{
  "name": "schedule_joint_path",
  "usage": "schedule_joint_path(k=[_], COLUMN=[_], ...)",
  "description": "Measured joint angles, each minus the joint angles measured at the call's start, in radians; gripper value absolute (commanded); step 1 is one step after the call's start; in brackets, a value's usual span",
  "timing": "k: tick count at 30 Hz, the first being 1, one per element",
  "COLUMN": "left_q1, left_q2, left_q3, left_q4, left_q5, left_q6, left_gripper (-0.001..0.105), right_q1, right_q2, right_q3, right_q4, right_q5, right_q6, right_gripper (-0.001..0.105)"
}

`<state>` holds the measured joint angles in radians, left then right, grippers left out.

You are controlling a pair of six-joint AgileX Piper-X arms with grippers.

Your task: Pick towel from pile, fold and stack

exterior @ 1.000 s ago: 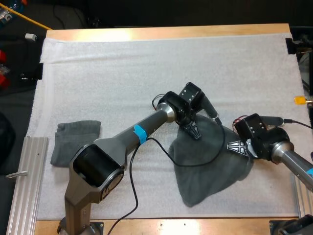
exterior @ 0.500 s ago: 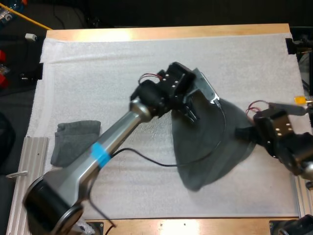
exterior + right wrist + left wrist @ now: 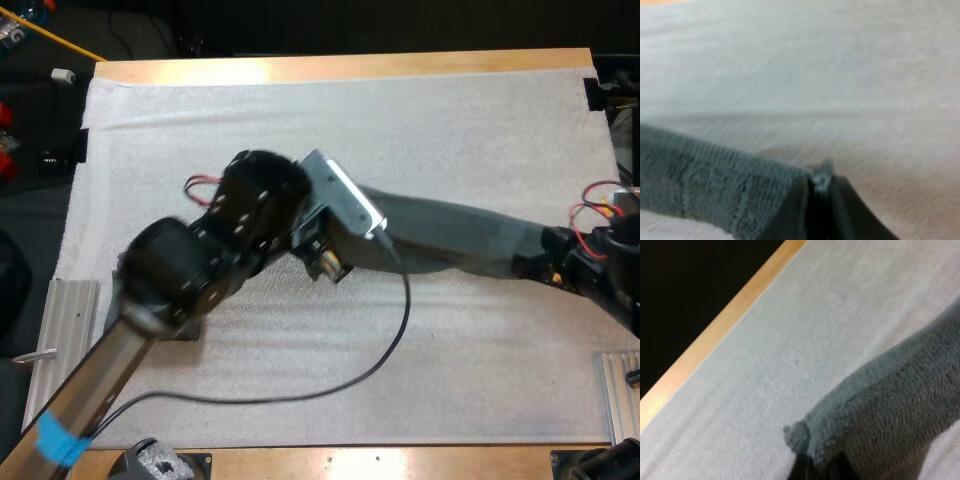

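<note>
Table (image 3: pixel 350 66): wooden, its far edge runs across the high view; a white mat (image 3: pixel 300 120) covers nearly all of it.

Towel (image 3: pixel 450 235): dark grey-green, drawn out into one long band over the middle and right of the mat; it runs between your two arms, its far edge fairly straight, its near edge sagging a little; the band hangs well clear of the mat.

Left end effector (image 3: pixel 820 461): closed down on one corner of the towel; the two black fingers (image 3: pixel 801 469) stand close together with cloth pinched between them, and a small tuft of the corner sticks out beside them; the mat and the table's wooden edge lie beyond.

Right end effector (image 3: pixel 822 184): near the mat's right edge in the high view, clamped on the opposite corner; its fingers (image 3: pixel 790 215) meet in a narrow wedge with the towel's hemmed tip caught at the point; the cloth leads away from the grip, taut, over bare mat.
</note>
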<state>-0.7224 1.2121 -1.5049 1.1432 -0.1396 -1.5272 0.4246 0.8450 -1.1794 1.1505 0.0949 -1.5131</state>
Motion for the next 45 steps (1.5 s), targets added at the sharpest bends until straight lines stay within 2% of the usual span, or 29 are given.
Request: schedule_joint_path(k=[5,8,12,15,18,22,25,28,32,39,45], left_q1=[-0.078,-0.127,-0.196,-0.234,-0.237,-0.213,-0.154,-0.064,0.082,0.281,0.342], left_q2=[-0.065,-0.072,-0.077,-0.081,-0.081,-0.079,-0.079,-0.079,-0.077,-0.007,0.126], left_q3=[-0.001,-0.001,0.01,0.062,0.149,0.271,0.362,0.456,0.554,0.567,0.567], left_q4=[0.136,0.232,0.28,0.285,0.274,0.161,0.026,-0.108,-0.281,-0.498,-0.62], left_q5=[0.0,0.0,-0.002,-0.002,-0.005,-0.013,0.005,0.024,0.082,0.261,0.342], left_q6=[-0.022,-0.066,-0.127,-0.164,-0.187,-0.188,-0.167,-0.13,-0.068,-0.012,0.008], left_gripper=[0.0,0.0,0.0,0.0,0.0,0.0,0.0,0.0,0.0,0.0,0.0], right_q1=[0.0,0.0,0.0,0.0,0.0,0.0,0.0,0.0,0.0,0.0,0.0], right_q2=[-0.012,-0.021,-0.042,-0.048,-0.052,-0.031,0.023,0.114,0.242,0.411,0.478], right_q3=[-0.067,-0.089,-0.093,-0.09,-0.048,0.074,0.163,0.222,0.231,0.231,0.231], right_q4=[0.108,0.183,0.276,0.334,0.331,0.243,0.127,-0.002,-0.182,-0.429,-0.58], right_q5=[-0.118,-0.186,-0.269,-0.321,-0.36,-0.376,-0.372,-0.341,-0.27,-0.188,-0.135], right_q6=[-0.037,-0.047,-0.068,-0.077,-0.08,-0.076,-0.054,-0.022,0.035,0.145,0.175], right_gripper=[0.0,0.0,0.0,0.0,0.0,0.0,0.0,0.0,0.0,0.0,0.0])
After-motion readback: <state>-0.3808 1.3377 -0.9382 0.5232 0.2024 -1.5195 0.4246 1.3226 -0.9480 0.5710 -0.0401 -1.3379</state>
